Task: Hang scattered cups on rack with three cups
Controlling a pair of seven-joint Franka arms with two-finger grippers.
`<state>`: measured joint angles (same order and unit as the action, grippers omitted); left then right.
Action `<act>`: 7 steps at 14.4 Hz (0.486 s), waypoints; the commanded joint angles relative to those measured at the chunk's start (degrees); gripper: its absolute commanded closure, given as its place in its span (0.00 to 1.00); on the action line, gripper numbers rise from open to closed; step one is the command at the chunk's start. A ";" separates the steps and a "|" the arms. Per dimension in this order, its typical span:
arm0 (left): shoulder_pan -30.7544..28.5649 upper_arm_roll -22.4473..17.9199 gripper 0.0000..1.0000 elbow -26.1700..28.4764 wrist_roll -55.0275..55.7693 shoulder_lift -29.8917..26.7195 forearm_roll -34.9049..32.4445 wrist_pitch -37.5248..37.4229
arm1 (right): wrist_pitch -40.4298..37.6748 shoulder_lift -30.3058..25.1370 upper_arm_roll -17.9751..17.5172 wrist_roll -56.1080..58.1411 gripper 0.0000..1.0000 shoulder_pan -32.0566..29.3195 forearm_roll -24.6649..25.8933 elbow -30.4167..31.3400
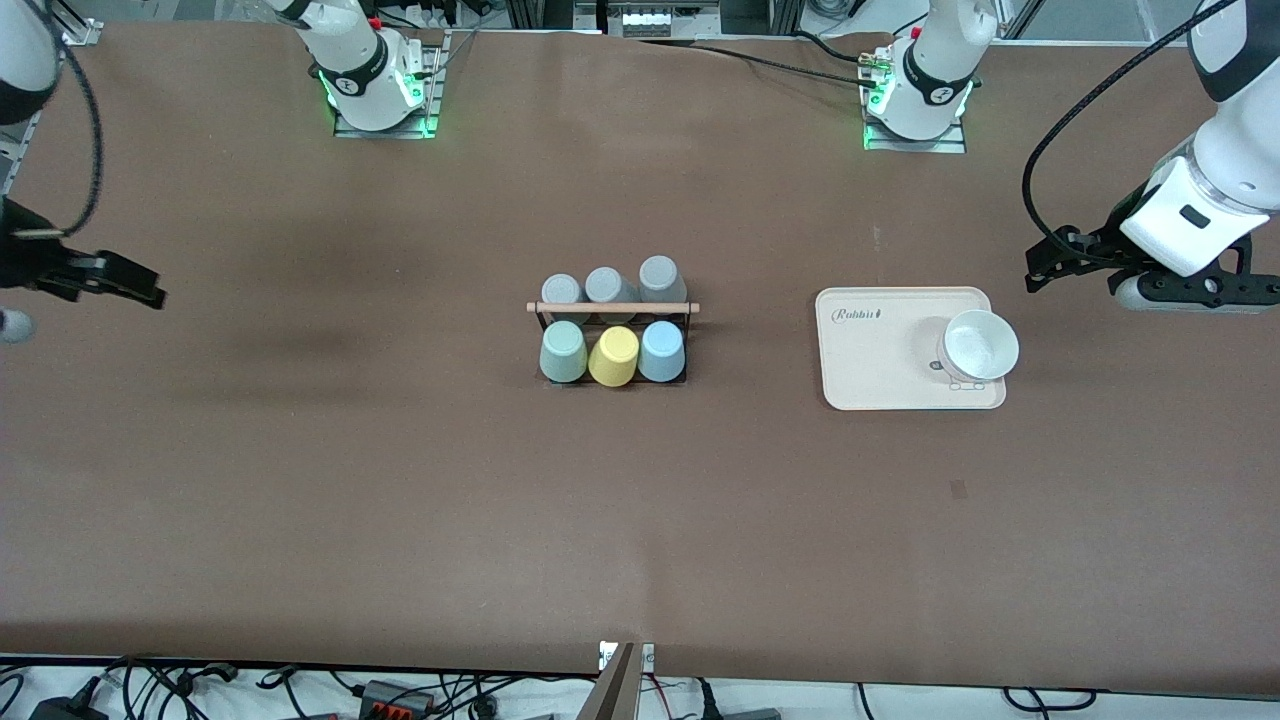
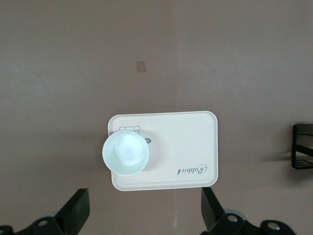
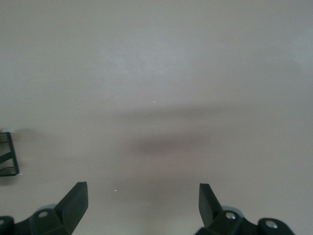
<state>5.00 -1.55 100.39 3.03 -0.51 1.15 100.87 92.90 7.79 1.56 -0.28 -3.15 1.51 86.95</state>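
The black wire rack [image 1: 613, 345] with a light wooden rod [image 1: 613, 307] across its top stands mid-desk [image 1: 400, 480], holding 6 upturned tapered tumblers: 1 sage green cup [image 1: 563, 352], 1 yellow tumbler [image 1: 613, 357], 1 light blue cup [image 1: 661, 352] in the nearer row, and 3 grey tumblers [image 1: 609, 287] in the farther row. Toward the left arm's end lies 1 cream tray [image 1: 880, 370] carrying 1 white bowl [image 1: 980, 345]. Both end effectors, left [image 2: 144, 208] and right [image 3: 143, 203], hover wide open and empty, the left arm waiting and the right arm still moving, each over its own end of the desk.
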 commanded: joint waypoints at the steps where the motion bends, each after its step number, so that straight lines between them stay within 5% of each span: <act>1: 0.19 0.06 0.00 -1.34 -1.18 -0.19 0.87 -1.03 | -1.75 -1.02 0.37 1.25 0.00 0.07 0.77 -0.46; 7: 0.01 -0.03 0.00 -1.87 -1.18 0.25 0.78 -1.03 | -6.07 -2.34 0.90 0.98 0.00 0.86 0.16 -0.11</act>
<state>5.17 -1.49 99.79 3.02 -0.51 1.15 100.87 87.85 6.35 2.22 0.24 -2.93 1.44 86.83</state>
